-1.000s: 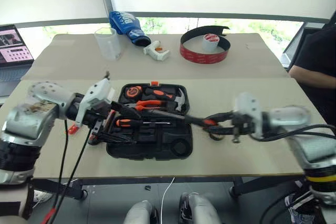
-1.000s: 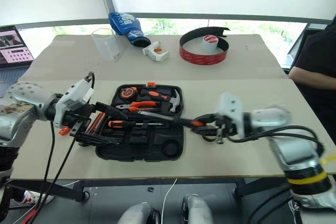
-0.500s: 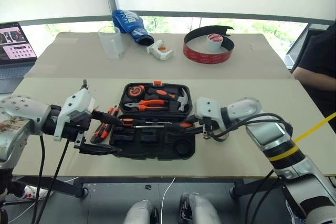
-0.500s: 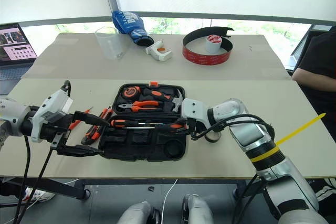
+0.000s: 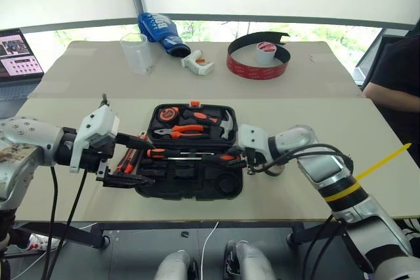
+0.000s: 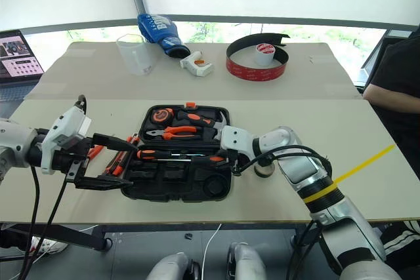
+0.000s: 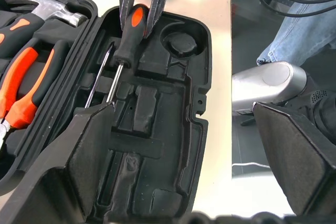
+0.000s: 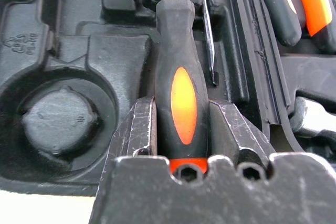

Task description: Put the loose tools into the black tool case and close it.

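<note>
1. Pincer first: we see the right pincer partly closed, its two fingers clamped on the handle of a black-and-orange screwdriver, which lies low over the slots of the black tool case. The left pincer stands wide open and holds nothing, just beside the case's left edge.
2. Within the open case a second screwdriver lies alongside the held one; pliers and a hammer sit in the far half.
3. Loose tools, orange and black, lie on the table between the case and the left pincer; a small tape roll rests beside the right arm.
4. We judge the risk thus: if released off its slot, the screwdriver could ride proud and keep the lid from shutting; the left pincer's fingers could also nudge the case.
5. Farther off, the pale table carries a red-and-black tape coil, a clear beaker, a blue boxing glove and a laptop. Bright windows run behind, and a seated person is at the right.
</note>
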